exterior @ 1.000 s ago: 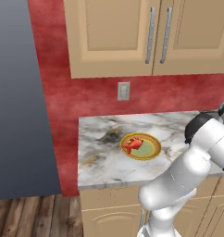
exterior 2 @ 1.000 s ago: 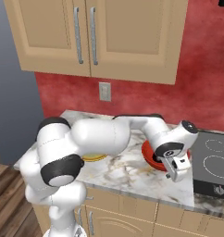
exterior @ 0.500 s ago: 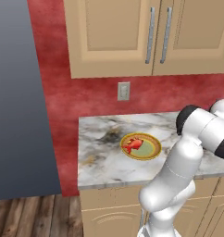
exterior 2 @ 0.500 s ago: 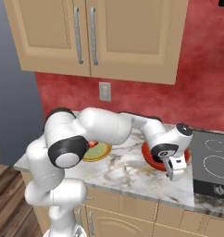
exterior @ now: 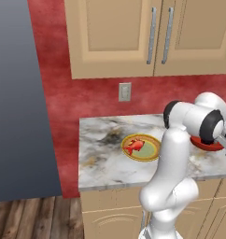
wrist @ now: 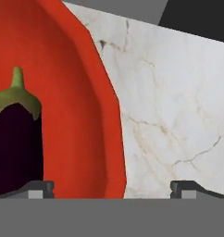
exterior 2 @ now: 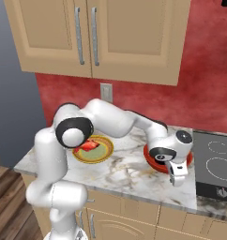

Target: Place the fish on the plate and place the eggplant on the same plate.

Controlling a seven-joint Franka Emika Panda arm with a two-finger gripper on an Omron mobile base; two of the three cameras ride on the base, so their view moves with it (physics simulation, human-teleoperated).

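The red-orange fish (exterior: pixel 135 146) (exterior 2: pixel 88 145) lies on the yellow-rimmed plate (exterior: pixel 152 153) (exterior 2: pixel 102 155) at the counter's left middle. The dark purple eggplant (wrist: pixel 16 143), green cap pointing away, rests inside a red bowl (wrist: pixel 77 92) (exterior 2: pixel 153 161) (exterior: pixel 206 144) to the plate's right. My gripper (exterior 2: pixel 177 177) (wrist: pixel 113 187) hangs low over the bowl's near edge, open and empty. In the hand view one fingertip (wrist: pixel 40 187) stands by the eggplant and the other (wrist: pixel 185 187) over bare marble, with the bowl's rim between them.
A black stovetop (exterior 2: pixel 214 164) adjoins the counter just right of the bowl. The marble counter (exterior 2: pixel 129 164) has its front edge close below the gripper. Wall cabinets (exterior 2: pixel 96 37) hang above, and a red wall with an outlet (exterior: pixel 125 91) stands behind.
My arm's upper links have swung across while the hand stays over the red bowl, settling slightly. Jaws stay open. Fish, plate and eggplant have not moved.
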